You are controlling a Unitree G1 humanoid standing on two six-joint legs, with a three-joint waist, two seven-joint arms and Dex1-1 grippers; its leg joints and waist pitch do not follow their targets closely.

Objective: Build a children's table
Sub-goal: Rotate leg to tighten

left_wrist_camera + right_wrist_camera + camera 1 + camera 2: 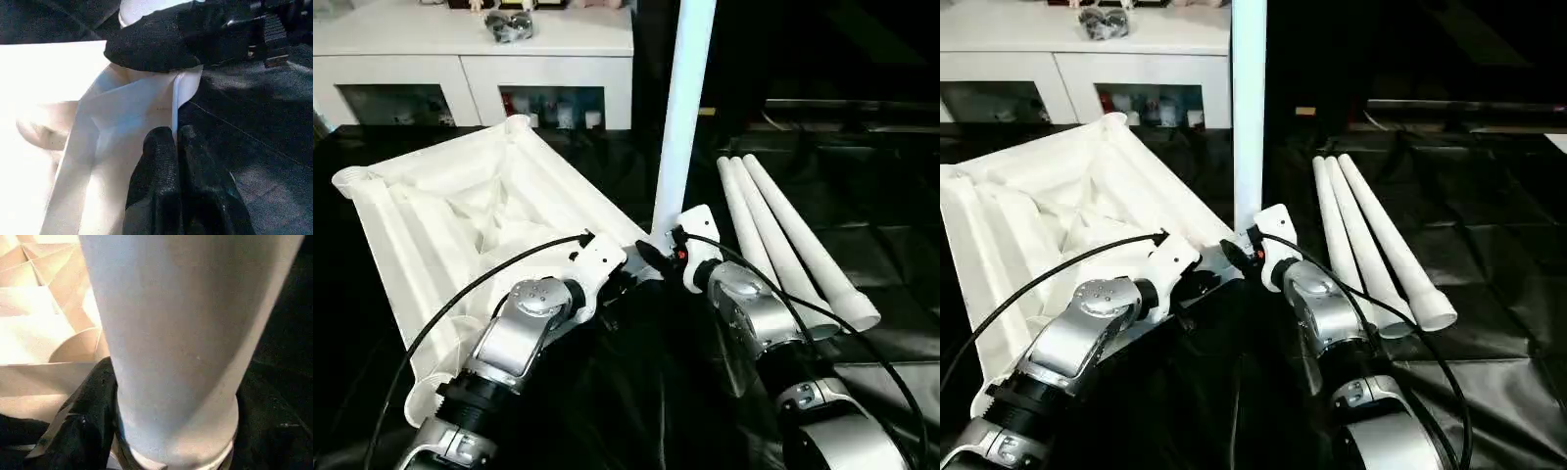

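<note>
Silver forearms nearest, converging at the tabletop's near corner. Tabletop [460, 225] lies ribbed side up on the black surface [891, 225]. One leg [683, 108] stands upright in that corner socket; right end effector [658, 257] closed around its base. Left end effector [176, 161] pressed together, pinching the tabletop rim. Three spare legs [783, 235] lie side by side right of the upright one, blocking that side. White cabinet [470, 59] behind. No legible writing.

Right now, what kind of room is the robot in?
Probably a living room or playroom, though it could be a demo space. A white cabinet with glass doors has little toys inside and figurines on top. The upside-down tabletop rests on a black sheet.
</note>
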